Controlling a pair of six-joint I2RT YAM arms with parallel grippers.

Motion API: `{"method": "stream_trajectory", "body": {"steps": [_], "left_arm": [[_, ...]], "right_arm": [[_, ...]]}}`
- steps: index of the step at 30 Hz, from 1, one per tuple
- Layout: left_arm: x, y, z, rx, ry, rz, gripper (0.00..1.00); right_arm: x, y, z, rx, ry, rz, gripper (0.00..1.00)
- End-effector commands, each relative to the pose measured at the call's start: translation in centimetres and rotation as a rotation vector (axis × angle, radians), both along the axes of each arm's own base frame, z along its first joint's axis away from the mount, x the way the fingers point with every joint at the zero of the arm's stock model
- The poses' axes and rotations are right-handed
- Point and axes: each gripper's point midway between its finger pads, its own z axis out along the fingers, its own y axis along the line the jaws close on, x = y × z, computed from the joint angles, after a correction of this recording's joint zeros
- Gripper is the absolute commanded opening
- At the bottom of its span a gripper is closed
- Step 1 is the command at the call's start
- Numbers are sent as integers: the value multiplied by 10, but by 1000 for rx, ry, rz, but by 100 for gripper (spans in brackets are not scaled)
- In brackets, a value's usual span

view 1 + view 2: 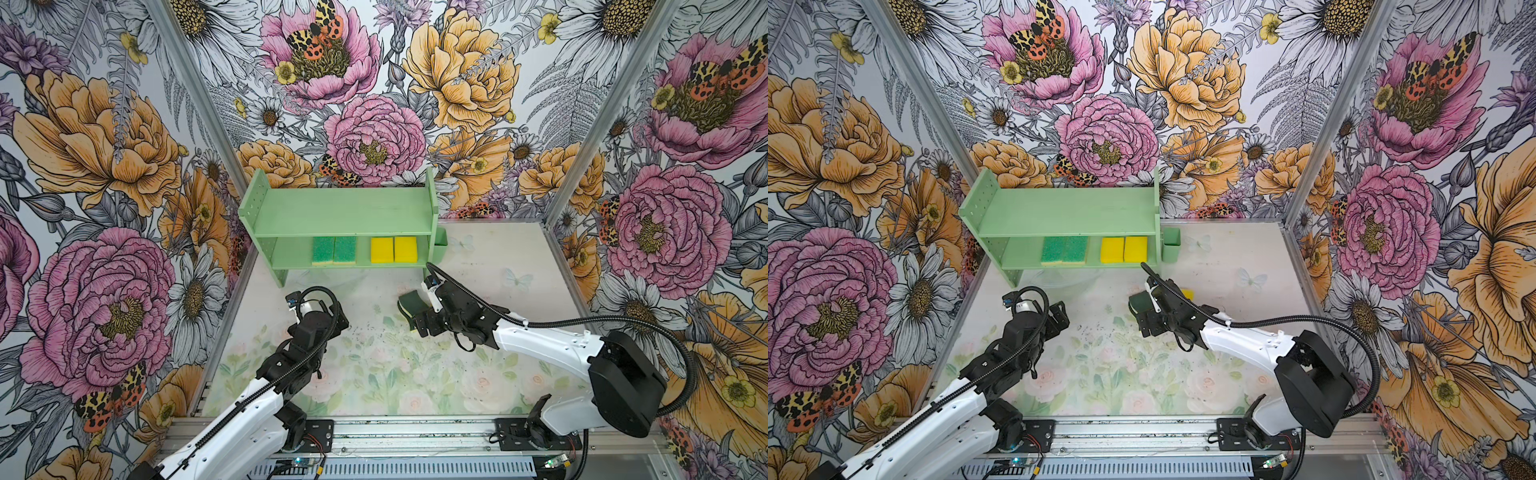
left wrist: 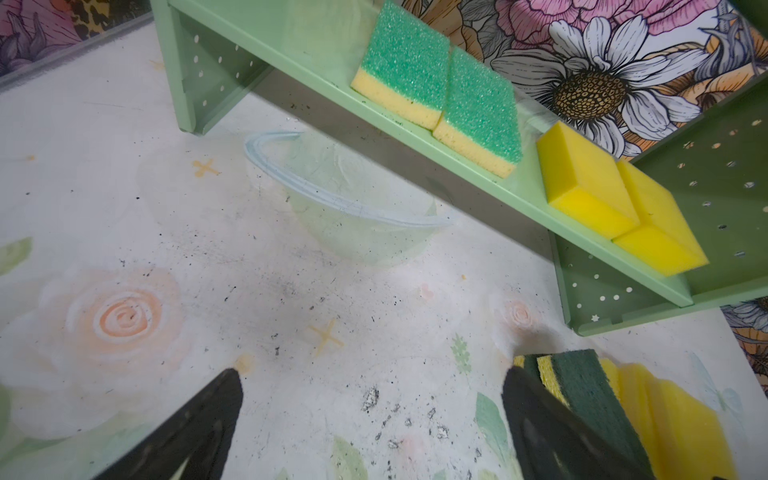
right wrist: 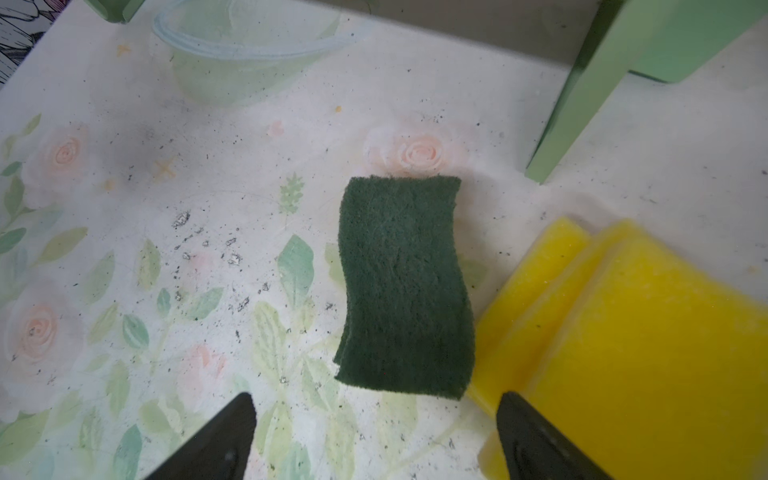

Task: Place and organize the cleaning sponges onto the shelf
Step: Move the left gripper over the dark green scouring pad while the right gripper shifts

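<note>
The mint-green shelf (image 1: 345, 212) stands at the back. Its lower tier holds two bright-green-topped cleaning sponges (image 1: 334, 250) side by side and two plain yellow ones (image 1: 393, 249); its top tier is bare. On the table lies a wavy dark-green-topped sponge (image 3: 405, 286), which looks like a stack of two (image 2: 582, 386). Overlapping plain yellow sponges (image 3: 631, 332) lie beside it. My right gripper (image 3: 376, 399) hangs open just above the dark-green sponge (image 1: 408, 304), holding nothing. My left gripper (image 2: 374, 374) is open over bare table, to the left of that pile.
A clear glass bowl (image 2: 345, 199) sits on the table, partly under the shelf's lower tier. A small green cup (image 1: 439, 245) hangs on the shelf's right side panel. The shelf's right leg (image 3: 582, 104) stands close behind the yellow pile. Patterned walls enclose three sides.
</note>
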Motion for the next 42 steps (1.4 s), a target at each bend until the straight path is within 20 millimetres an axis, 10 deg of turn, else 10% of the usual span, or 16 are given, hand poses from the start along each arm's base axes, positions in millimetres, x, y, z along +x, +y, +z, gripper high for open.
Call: {"method": "stream_trajectory", "body": {"steps": [1, 18, 33, 42], "left_arm": [[-6, 14, 9, -4, -8, 51, 99], [-13, 29, 10, -55, -26, 70, 99], [-11, 25, 2, -58, -7, 57, 99], [1, -18, 0, -76, -46, -101, 99]], "right_arm": [[17, 5, 7, -13, -54, -39, 93], [31, 26, -15, -67, -29, 18, 92], [-3, 75, -22, -8, 35, 238, 88], [-15, 78, -1, 51, -1, 290, 88]]}}
